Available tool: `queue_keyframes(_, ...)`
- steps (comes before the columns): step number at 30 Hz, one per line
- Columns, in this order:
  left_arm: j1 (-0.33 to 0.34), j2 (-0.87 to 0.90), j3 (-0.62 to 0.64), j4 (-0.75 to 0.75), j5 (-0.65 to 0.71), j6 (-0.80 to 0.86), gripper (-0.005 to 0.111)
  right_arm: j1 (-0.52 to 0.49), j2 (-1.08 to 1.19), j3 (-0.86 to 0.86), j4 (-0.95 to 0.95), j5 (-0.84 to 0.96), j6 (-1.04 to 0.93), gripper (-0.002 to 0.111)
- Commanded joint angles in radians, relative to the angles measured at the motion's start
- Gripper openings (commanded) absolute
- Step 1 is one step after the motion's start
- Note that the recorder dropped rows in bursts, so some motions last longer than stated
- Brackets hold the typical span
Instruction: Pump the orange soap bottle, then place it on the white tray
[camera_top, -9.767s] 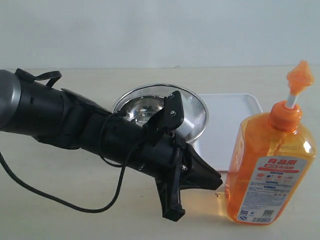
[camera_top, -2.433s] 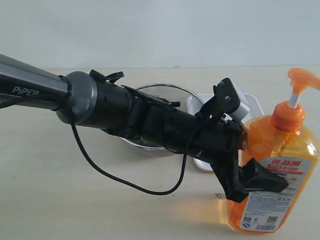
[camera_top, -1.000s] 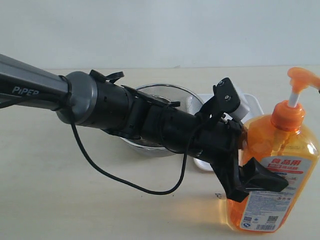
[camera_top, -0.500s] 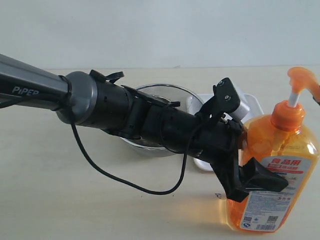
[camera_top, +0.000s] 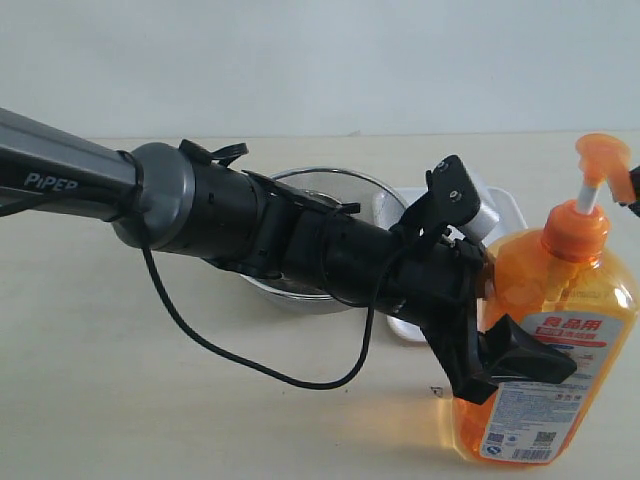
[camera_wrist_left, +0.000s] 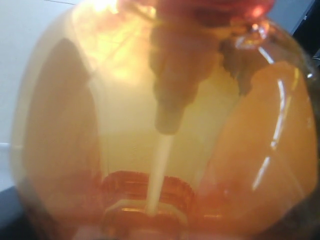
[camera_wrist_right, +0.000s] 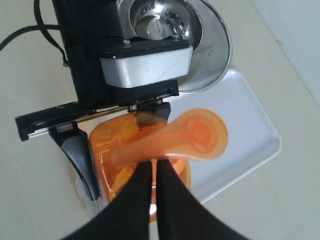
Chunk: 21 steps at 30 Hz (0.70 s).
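Observation:
The orange soap bottle (camera_top: 560, 330) stands upright on the table at the front right. My left gripper (camera_top: 520, 352) is shut on its body, with one black finger (camera_top: 528, 362) lying across the label. In the left wrist view the bottle (camera_wrist_left: 165, 120) fills the frame and the fingers do not show clearly. My right gripper (camera_wrist_right: 153, 164) is shut, its tips right at the orange pump head (camera_wrist_right: 197, 134). Only a sliver of it shows at the exterior view's right edge (camera_top: 634, 187), beside the pump head (camera_top: 600, 155). The white tray (camera_wrist_right: 252, 125) lies just behind the bottle.
A round steel mesh strainer bowl (camera_top: 330, 185) sits left of the tray (camera_top: 507, 205), under my left arm (camera_top: 250, 225). It also shows in the right wrist view (camera_wrist_right: 212, 35). A black cable (camera_top: 240, 360) loops down from the arm over the table.
The right gripper has come in at the right edge next to the pump head, and the pump spout has turned. The left arm has moved in and now grips the bottle body, which has hardly moved.

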Motion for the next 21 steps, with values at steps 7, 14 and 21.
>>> queue_keyframes(7,-0.015,-0.048,-0.002,-0.002,-0.038,-0.002,0.005,-0.002,-0.066,0.002,-0.496,-0.244,0.361,0.000)
queue_keyframes(14,-0.071,-0.285,-0.002,-0.002,-0.180,-0.093,0.005,-0.002,-0.120,0.002,-0.570,-0.353,0.501,0.000)
queue_keyframes(21,-0.073,-0.579,0.002,-0.002,-0.844,-0.096,0.005,-0.002,-0.091,0.002,-0.557,-0.555,0.773,0.000)
